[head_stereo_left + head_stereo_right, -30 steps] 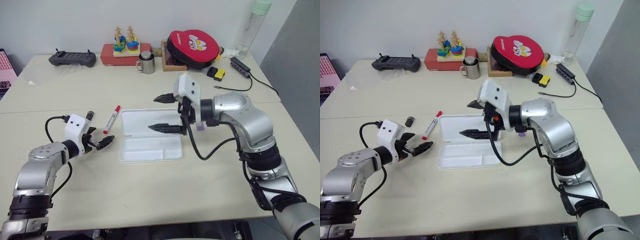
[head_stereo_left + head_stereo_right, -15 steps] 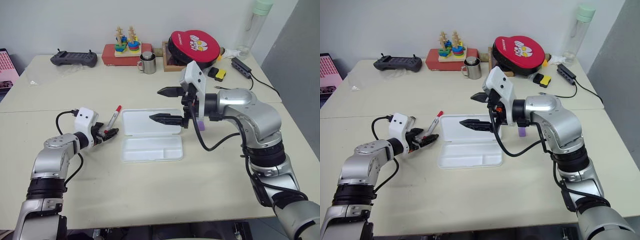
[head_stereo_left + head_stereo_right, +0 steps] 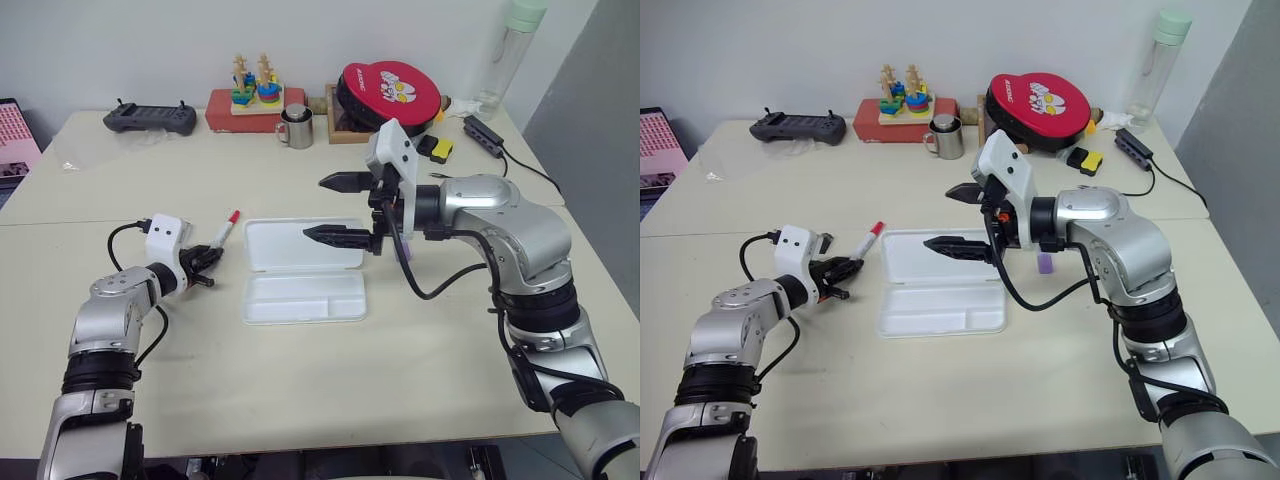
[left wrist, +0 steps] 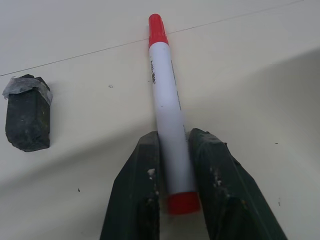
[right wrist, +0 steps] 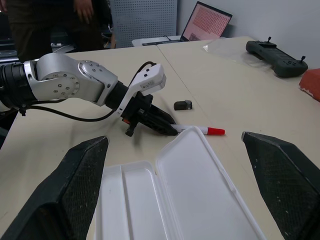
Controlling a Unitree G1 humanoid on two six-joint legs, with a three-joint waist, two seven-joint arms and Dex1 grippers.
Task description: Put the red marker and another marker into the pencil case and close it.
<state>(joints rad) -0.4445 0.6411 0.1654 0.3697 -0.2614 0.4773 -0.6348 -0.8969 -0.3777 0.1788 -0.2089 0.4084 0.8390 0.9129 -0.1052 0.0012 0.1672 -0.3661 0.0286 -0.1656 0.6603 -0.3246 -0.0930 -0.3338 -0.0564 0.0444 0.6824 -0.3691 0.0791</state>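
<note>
The red marker [image 4: 167, 110], a white barrel with a red cap and red end, lies on the table left of the pencil case [image 3: 305, 297]. My left gripper [image 4: 174, 135] is shut on the marker's rear end, its fingers [image 4: 145, 170] pressing both sides of the barrel. The white pencil case lies open and flat, with the lid [image 3: 300, 243] at the back and the divided tray in front. My right gripper [image 3: 314, 207] hovers open above the lid, pointing left. The purple marker [image 3: 1044, 263] stands right of the case, partly hidden behind my right arm.
A small black stub [image 4: 27, 120] lies beside the red marker. Along the back edge are a game controller [image 3: 150, 117], a red box with wooden toys [image 3: 245, 100], a metal mug [image 3: 295, 125], a red round pad [image 3: 390, 95] and a bottle [image 3: 510, 50]. A person [image 5: 50, 25] stands beyond the table.
My left gripper has moved forward to the red marker and shut on its rear end. The right gripper has stayed open above the case lid.
</note>
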